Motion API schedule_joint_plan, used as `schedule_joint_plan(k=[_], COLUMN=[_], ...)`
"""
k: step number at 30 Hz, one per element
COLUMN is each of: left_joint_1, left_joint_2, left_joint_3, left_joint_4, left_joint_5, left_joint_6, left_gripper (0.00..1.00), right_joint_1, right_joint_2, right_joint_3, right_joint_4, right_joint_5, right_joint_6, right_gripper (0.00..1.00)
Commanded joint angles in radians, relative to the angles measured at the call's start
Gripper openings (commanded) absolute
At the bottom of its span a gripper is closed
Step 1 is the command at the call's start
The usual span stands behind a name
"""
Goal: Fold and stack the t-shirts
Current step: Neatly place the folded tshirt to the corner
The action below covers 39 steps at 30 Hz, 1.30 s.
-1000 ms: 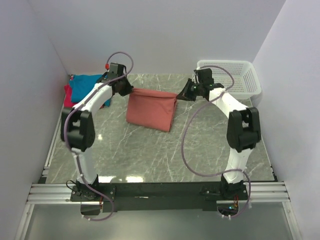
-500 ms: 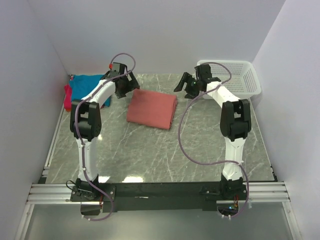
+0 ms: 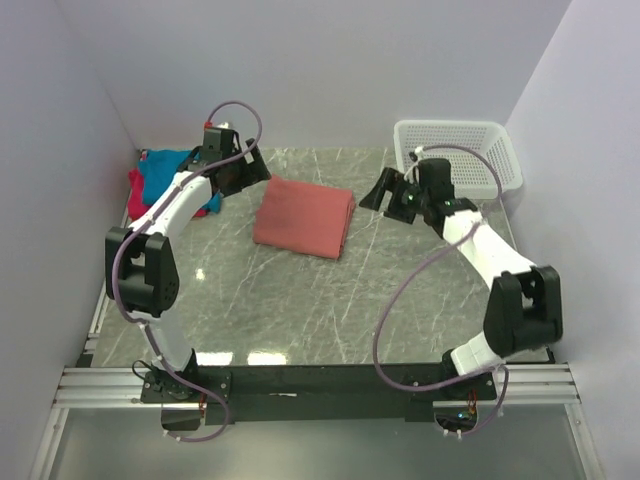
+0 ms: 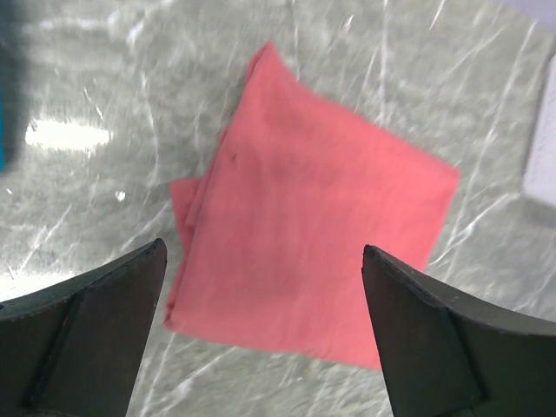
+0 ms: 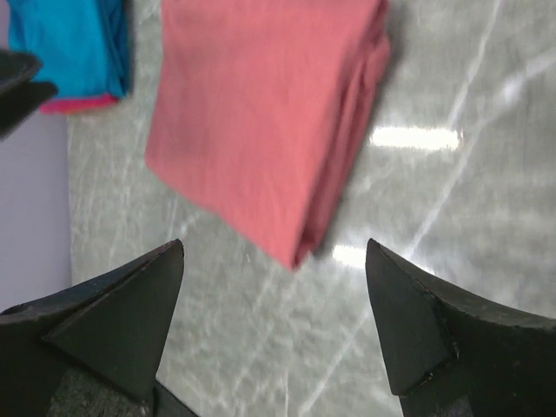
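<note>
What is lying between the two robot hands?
The folded salmon-red t-shirt lies flat on the table between the left gripper and the right gripper, touching neither. The top view shows it.

Salmon-red t-shirt: plain, no print. Teal-blue t-shirt: plain. Magenta-pink t-shirt: plain, only an edge showing. Table: grey-green marble pattern with thin white veins and bright glare spots. Basket: white mesh. Left gripper and right gripper: matte black. Left arm and right arm: white links, black joints. Cables: dull purple.
</note>
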Motion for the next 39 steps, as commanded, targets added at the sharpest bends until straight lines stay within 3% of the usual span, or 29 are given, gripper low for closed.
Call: schedule_joint_plan(k=[1, 7, 13, 25, 34, 37, 39], left_joint_1=[-0.001, -0.001, -0.002, -0.056, -0.124, -0.137, -0.147], left_joint_2=[-0.035, 0.006, 0.172, 0.332, 0.433, 0.465, 0.485], left_joint_3=[-0.072, -0.118, -0.017, 0.095, 0.184, 0.212, 0.239], left_joint_4=[0.035, 0.074, 0.008, -0.052, -0.169, -0.196, -0.221], left_joint_5=[0.042, 0.093, 0.082, -0.001, -0.182, -0.220, -0.260], left_joint_6=[0.056, 0.131, 0.168, 0.167, 0.136, 0.131, 0.130], left_gripper=[0.99, 1.00, 0.99, 0.98, 0.66, 0.45, 0.09], right_joint_1=[0.005, 0.005, 0.005, 0.005, 0.005, 0.007, 0.005], right_joint_2=[-0.123, -0.266, -0.380, -0.538, -0.601, -0.613, -0.621], right_joint_3=[-0.160, -0.329, -0.420, -0.422, -0.425, -0.429, -0.431], right_joint_4=[0.086, 0.096, 0.057, -0.128, -0.164, -0.161, -0.158], right_joint_5=[0.022, 0.016, 0.030, 0.177, 0.231, 0.231, 0.236], right_joint_6=[-0.025, -0.034, -0.071, -0.118, -0.134, -0.137, -0.140], right_gripper=[0.91, 0.92, 0.92, 0.92, 0.92, 0.92, 0.92])
